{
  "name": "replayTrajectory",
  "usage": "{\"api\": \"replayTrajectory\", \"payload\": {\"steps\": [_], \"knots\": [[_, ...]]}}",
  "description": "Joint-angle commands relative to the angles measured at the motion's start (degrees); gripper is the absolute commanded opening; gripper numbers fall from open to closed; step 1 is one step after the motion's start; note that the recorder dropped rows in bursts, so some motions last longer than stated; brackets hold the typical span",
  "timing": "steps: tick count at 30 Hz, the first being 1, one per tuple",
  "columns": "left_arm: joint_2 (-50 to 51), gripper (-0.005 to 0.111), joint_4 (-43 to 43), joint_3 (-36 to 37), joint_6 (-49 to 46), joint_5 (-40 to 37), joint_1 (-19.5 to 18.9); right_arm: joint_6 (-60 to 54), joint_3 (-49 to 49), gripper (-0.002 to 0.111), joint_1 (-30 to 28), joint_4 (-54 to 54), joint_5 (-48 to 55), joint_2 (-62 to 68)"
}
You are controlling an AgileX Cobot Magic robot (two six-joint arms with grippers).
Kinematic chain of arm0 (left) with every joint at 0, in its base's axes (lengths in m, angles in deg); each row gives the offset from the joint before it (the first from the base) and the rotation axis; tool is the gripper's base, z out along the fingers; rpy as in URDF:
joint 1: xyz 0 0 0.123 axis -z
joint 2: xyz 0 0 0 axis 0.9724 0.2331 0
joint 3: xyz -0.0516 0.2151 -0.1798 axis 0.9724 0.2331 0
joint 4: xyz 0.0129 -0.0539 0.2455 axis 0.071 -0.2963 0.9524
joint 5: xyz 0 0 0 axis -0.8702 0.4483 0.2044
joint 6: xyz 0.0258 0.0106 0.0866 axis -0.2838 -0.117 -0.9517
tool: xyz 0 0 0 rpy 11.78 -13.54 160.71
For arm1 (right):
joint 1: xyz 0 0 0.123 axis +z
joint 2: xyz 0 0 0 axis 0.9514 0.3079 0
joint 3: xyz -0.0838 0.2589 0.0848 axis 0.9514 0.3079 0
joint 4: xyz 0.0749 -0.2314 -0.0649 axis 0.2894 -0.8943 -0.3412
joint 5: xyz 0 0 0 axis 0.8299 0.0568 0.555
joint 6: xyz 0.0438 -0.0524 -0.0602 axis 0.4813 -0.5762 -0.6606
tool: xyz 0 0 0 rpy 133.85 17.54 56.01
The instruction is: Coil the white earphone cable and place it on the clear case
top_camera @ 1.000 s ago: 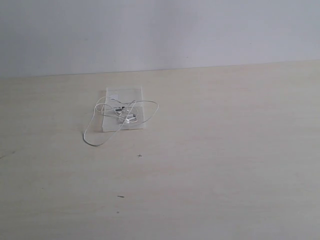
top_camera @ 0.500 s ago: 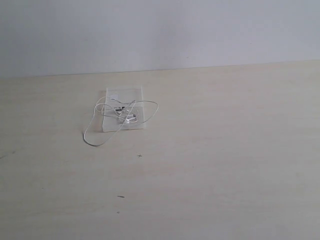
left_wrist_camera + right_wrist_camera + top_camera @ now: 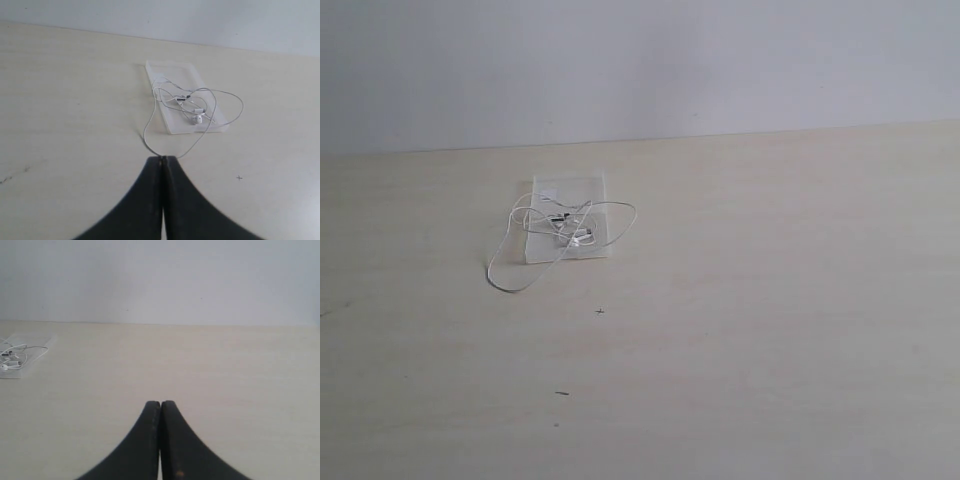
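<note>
1. Pale wooden table point(image 3: 770, 330) ran back to a plain grey-white wall point(image 3: 640, 70); a few tiny dark specks point(image 3: 600, 311) dotted the bare wood.
2. The clear case point(image 3: 582, 190) lay flat on the table, left of centre and toward the wall in the exterior view; a small white label point(image 3: 549, 194) sat near its far left corner.
3. The white earphone cable point(image 3: 560, 222) lay in a loose tangle on the case, with the earbuds point(image 3: 578, 238) on the nearer part; one loop spilled past the case's right edge; a longer loop trailed off the left side onto the table.
4. The left gripper point(image 3: 162, 161) had its jaws pressed together and held nothing; in its wrist view the end of the long loop lay just beyond the tips; whether they touched could not be told.
5. The right gripper point(image 3: 160, 404) was likewise closed and empty, over bare table, well apart from the case.
</note>
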Motion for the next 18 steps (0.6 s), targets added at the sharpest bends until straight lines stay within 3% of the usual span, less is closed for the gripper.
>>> {"api": "replayTrajectory", "payload": {"steps": [1, 13, 18], "knots": [[-0.33, 0.0, 0.19, 0.29, 0.41, 0.27, -0.18, 0.07, 0.15, 0.0, -0.34, -0.15, -0.1, -0.35], [-0.31, 0.0, 0.32, 0.29, 0.41, 0.08, -0.18, 0.07, 0.15, 0.0, -0.34, -0.15, -0.1, -0.35], [-6.81, 0.0, 0.54, 0.29, -1.4, -1.04, 0.25, 0.07, 0.15, 0.0, -0.34, -0.02, -0.1, -0.35]]}}
